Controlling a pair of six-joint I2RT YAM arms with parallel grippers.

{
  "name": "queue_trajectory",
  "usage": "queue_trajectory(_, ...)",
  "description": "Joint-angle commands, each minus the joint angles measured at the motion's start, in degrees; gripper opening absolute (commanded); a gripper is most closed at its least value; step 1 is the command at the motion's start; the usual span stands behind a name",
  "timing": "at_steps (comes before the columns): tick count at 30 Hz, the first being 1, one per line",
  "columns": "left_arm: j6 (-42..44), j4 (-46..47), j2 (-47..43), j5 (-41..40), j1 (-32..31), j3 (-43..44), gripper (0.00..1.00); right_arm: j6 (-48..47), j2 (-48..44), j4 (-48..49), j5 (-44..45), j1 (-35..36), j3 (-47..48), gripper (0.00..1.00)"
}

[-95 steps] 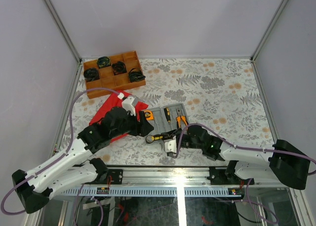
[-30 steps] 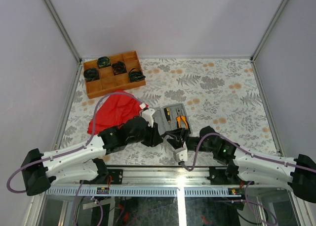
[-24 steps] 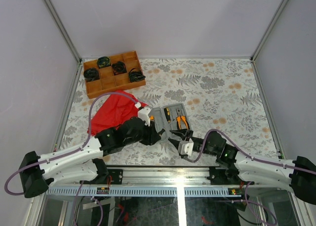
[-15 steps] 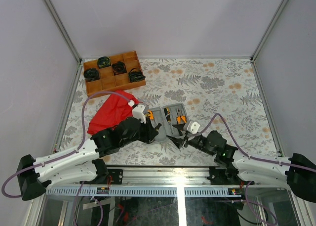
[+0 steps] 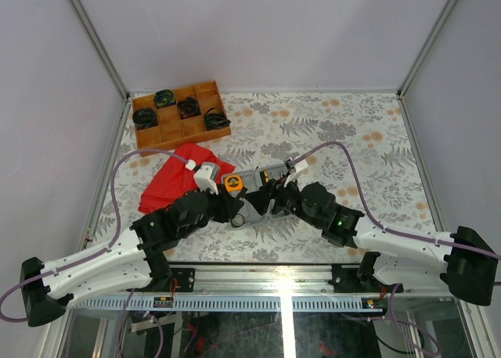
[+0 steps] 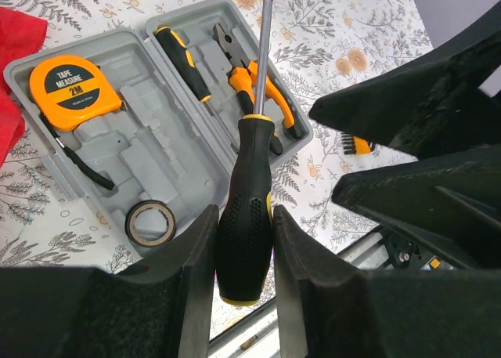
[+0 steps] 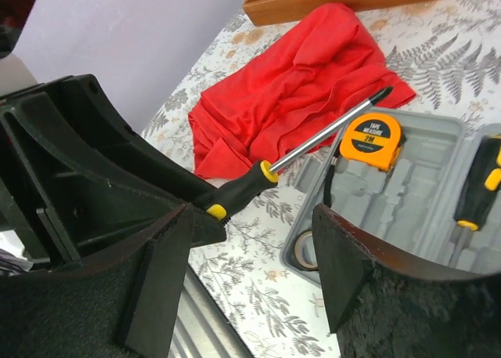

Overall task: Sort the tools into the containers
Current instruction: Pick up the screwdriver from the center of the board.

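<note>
A black screwdriver (image 6: pixel 245 205) with yellow end trim stands between my left gripper's (image 6: pixel 244 244) fingers, which are shut on its handle; the shaft points away over the open grey case (image 6: pixel 160 150). In the case lie an orange tape measure (image 6: pixel 74 84), a second screwdriver (image 6: pixel 182 52), orange-handled pliers (image 6: pixel 262 99) and a roll of tape (image 6: pixel 151 222). My right gripper (image 7: pixel 254 264) is open and holds nothing, facing the held screwdriver (image 7: pixel 243 187) from the case's (image 7: pixel 368 209) other side. From above, both grippers, left (image 5: pixel 233 211) and right (image 5: pixel 270 200), meet over the middle of the case.
A red cloth (image 5: pixel 176 174) lies left of the case. The wooden tray (image 5: pixel 180 117) with black coiled bundles sits at the back left. A small orange-and-black piece (image 6: pixel 356 144) lies on the table right of the case. The metal rail runs along the near table edge.
My right gripper has opened wider and swung from the case's near edge up over its middle. My left gripper has closed on the screwdriver.
</note>
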Motion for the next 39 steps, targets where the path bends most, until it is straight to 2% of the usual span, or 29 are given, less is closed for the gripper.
queue_trajectory(1, -0.3, 6.8, 0.0, -1.8, -0.3, 0.3, 0.00, 9.2, 2.1, 4.9, -0.6, 0.3, 1.5, 0.69)
queue_trajectory(5, 0.2, 7.4, 0.1, -1.3, -0.3, 0.6, 0.00, 13.3, 4.5, 12.5, -2.8, 0.3, 1.7, 0.69)
queue_trajectory(8, 0.6, 7.2, -0.4, -2.2, -0.3, 0.4, 0.00, 18.3, 5.7, 15.1, -0.8, 0.3, 2.1, 0.67)
queue_trajectory(13, 1.3, 6.7, -1.5, -2.9, -0.2, 0.7, 0.00, 23.7, 6.7, 12.5, 4.6, 0.3, 4.2, 0.67)
queue_trajectory(18, 2.0, 7.2, -1.1, -1.7, -0.3, 1.1, 0.00, 28.3, 6.5, 15.8, 9.8, 0.3, 2.6, 0.66)
queue_trajectory(22, 1.7, 7.8, -0.7, -1.0, -0.3, 1.1, 0.00, 31.0, 6.1, 12.6, 12.2, 0.3, 2.7, 0.64)
queue_trajectory(29, 1.4, 8.8, -0.1, -0.8, -0.3, 0.8, 0.00, 36.0, 5.6, 6.8, 12.1, 0.3, 2.0, 0.59)
queue_trajectory(39, 1.9, 9.5, 1.0, -0.5, -0.3, 1.2, 0.00, 39.3, 8.8, 9.2, 9.2, 0.3, 1.3, 0.54)
